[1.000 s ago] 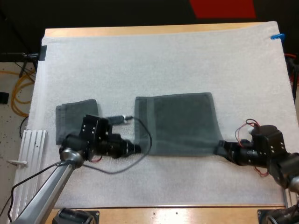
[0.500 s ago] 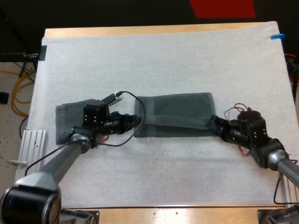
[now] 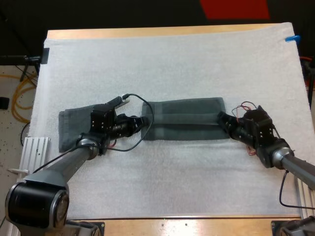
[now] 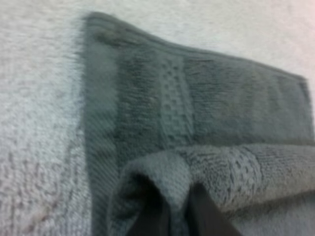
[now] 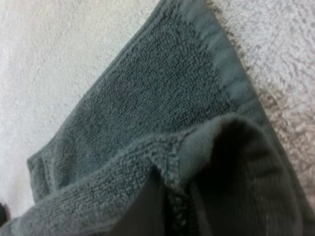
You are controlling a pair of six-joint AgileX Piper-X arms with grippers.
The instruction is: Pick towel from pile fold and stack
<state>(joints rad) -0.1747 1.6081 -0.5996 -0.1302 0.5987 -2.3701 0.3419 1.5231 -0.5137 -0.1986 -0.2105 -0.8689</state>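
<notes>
A dark grey-green towel [image 3: 184, 119] lies mid-mat, its near half lifted and carried over its far half. My left gripper [image 3: 143, 122] is shut on the towel's near left corner [image 4: 162, 182]; the black fingers [image 4: 204, 214] pinch the cloth from both sides. At the other end my right gripper [image 3: 222, 121] is shut on the near right corner [image 5: 206, 147], with the fold draped over its fingers [image 5: 142, 206]. A folded towel [image 3: 74, 125] sits on the mat to the left, partly under my left arm.
The white mat [image 3: 167, 64] covers most of the wooden table [image 3: 147, 33]. A white ridged rail [image 3: 29, 152] lies off the mat's left edge, and yellow cables [image 3: 19, 98] lie on the floor beyond it.
Both grippers have carried the towel's near edge away from me, folding it over the far half. The towel's visible depth has shrunk to a narrow band.
</notes>
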